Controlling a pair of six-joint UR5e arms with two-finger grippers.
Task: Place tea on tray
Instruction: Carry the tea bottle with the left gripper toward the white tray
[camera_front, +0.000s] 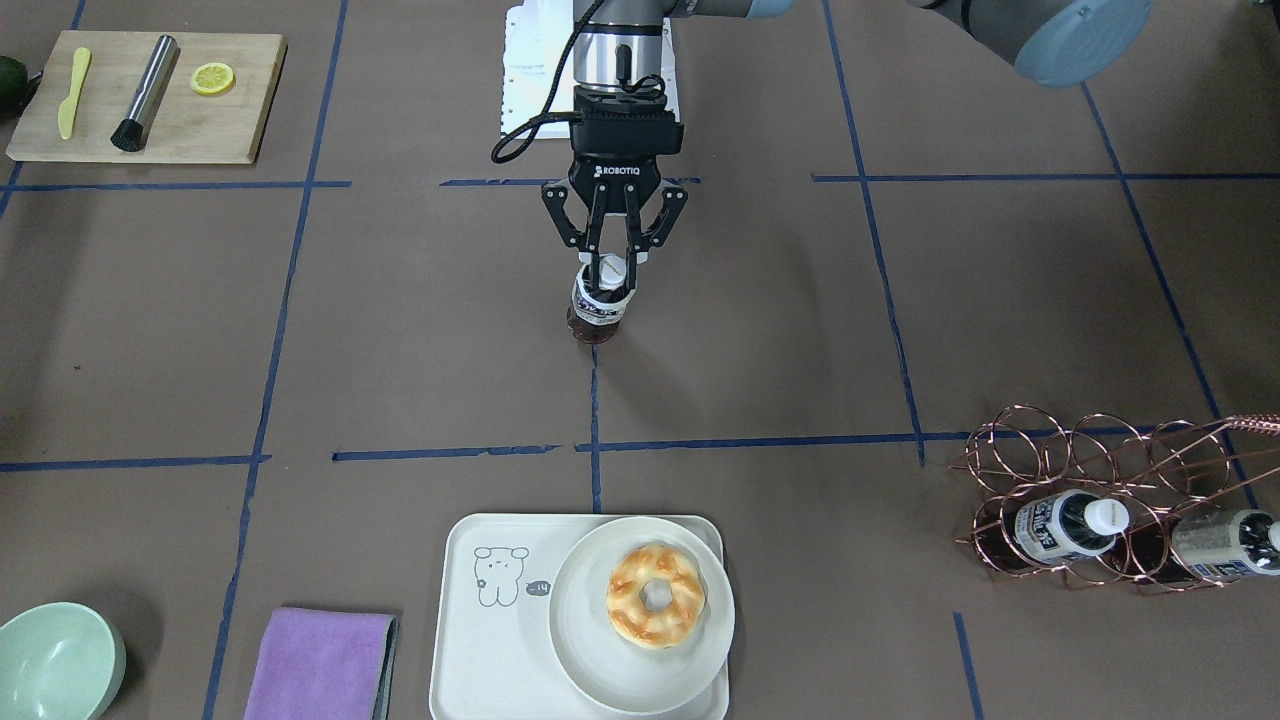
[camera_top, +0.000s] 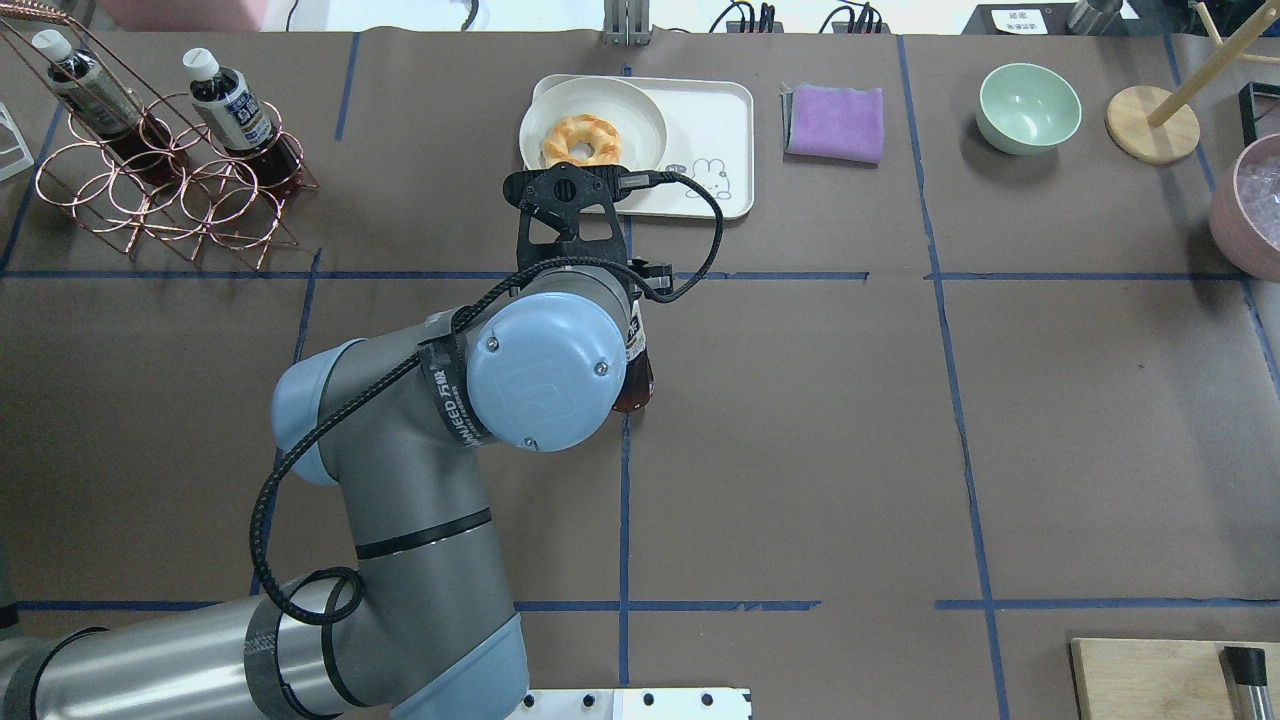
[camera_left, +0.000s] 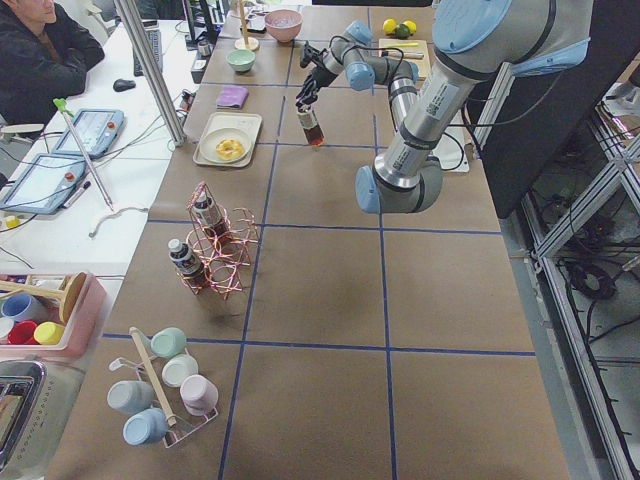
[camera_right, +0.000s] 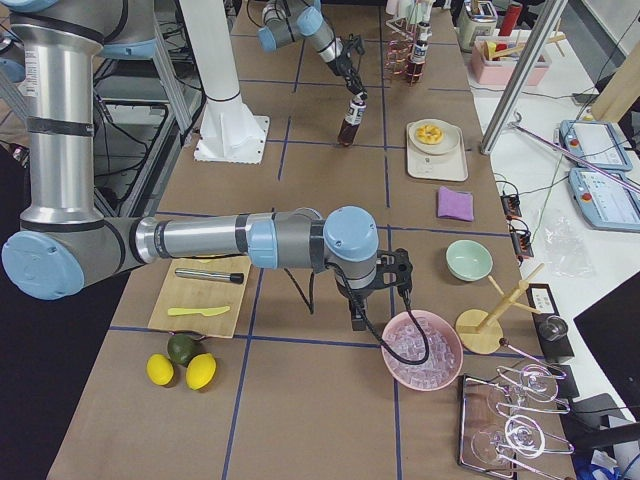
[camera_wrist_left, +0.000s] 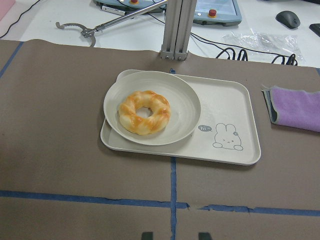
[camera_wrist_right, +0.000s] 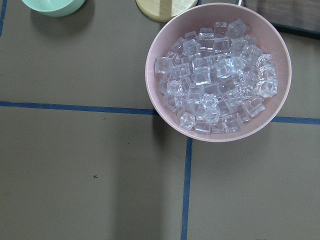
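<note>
The tea (camera_front: 598, 305) is a small bottle of dark liquid with a white cap, tilted at the middle of the table. My left gripper (camera_front: 612, 265) points down at a slant and is shut on its neck and cap. I cannot tell whether the base touches the table. In the overhead view the arm hides most of the bottle (camera_top: 638, 378). The cream tray (camera_front: 490, 640) with the cartoon animal lies beyond it at the far edge, also in the left wrist view (camera_wrist_left: 230, 105). My right gripper (camera_right: 358, 318) hangs over the pink ice bowl's edge; it is open.
A round plate (camera_front: 600, 660) with a doughnut (camera_front: 655, 595) covers half of the tray. A copper rack (camera_front: 1100, 470) holds two more bottles. A purple cloth (camera_front: 320, 660) and a green bowl (camera_front: 55, 665) lie beside the tray. A pink bowl of ice (camera_wrist_right: 217, 72) is under the right wrist.
</note>
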